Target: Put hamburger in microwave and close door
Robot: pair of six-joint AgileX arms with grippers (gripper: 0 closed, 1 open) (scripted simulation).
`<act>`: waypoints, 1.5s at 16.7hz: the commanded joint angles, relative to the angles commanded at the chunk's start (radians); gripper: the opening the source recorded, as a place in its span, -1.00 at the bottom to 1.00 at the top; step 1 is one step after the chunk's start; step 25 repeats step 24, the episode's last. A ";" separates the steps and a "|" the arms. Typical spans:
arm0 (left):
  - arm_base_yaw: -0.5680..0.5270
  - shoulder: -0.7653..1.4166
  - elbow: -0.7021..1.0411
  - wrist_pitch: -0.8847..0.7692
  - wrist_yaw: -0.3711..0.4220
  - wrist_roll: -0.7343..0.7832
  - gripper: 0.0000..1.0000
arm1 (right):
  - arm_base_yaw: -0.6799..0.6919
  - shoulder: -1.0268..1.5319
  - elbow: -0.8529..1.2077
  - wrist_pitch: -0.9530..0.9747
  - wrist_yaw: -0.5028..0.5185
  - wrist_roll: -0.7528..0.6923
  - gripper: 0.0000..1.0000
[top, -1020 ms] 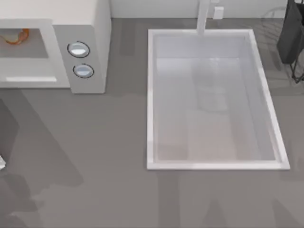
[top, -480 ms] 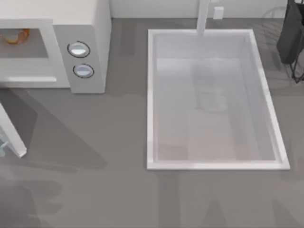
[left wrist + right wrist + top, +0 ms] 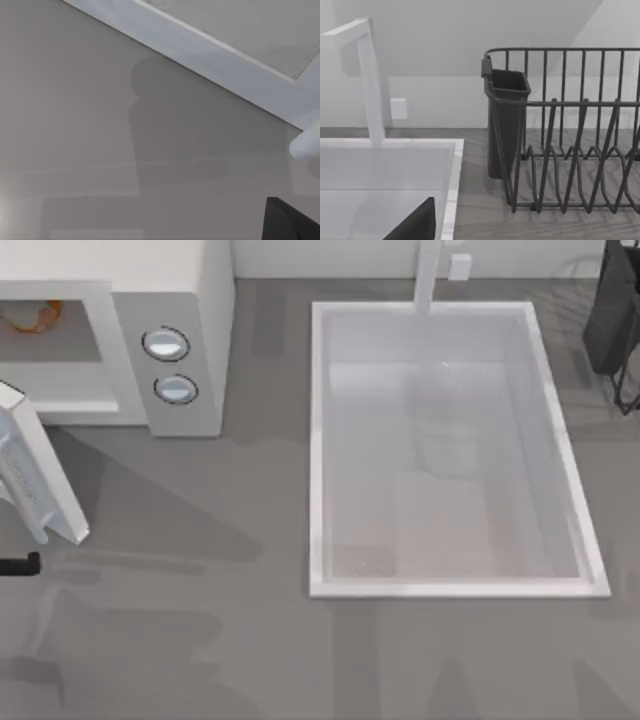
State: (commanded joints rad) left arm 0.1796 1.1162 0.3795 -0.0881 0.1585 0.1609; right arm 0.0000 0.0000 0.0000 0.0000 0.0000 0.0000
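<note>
The hamburger already sits inside the microwave, in the grey cavity at the far left of the surface, so the first half of the task looks done. What is left is the door: it stands part-way open, swung out from the left edge toward the near side, its thin edge angled across the front of the cavity opening. Judging by that angle, it needs more swing to shut.

A small dark part of the left end effector shows at the left edge, just near of the door's free end; I cannot tell whether its fingers are wide or narrow, nor whether it touches the door. In the left wrist view the door's white edge crosses above bare surface.

To the right lies a white sink with a faucet, and a dark dish rack at the far right, well apart from the door's path. Nothing appears to block the closing. The right arm is parked off to the right, its end effector state impossible to tell.
</note>
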 joint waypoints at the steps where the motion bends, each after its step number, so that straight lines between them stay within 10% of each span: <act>1: -0.056 -0.020 -0.010 0.002 -0.037 -0.041 -1.00 | 0.000 0.000 0.000 0.000 0.000 0.000 1.00; 11: -0.181 -0.053 -0.023 0.018 -0.136 -0.152 -1.00 | 0.000 0.000 0.000 0.000 0.000 0.000 1.00; 25: -0.191 0.445 0.261 0.219 -0.139 -0.153 -1.00 | 0.000 0.000 0.000 0.000 0.000 0.000 1.00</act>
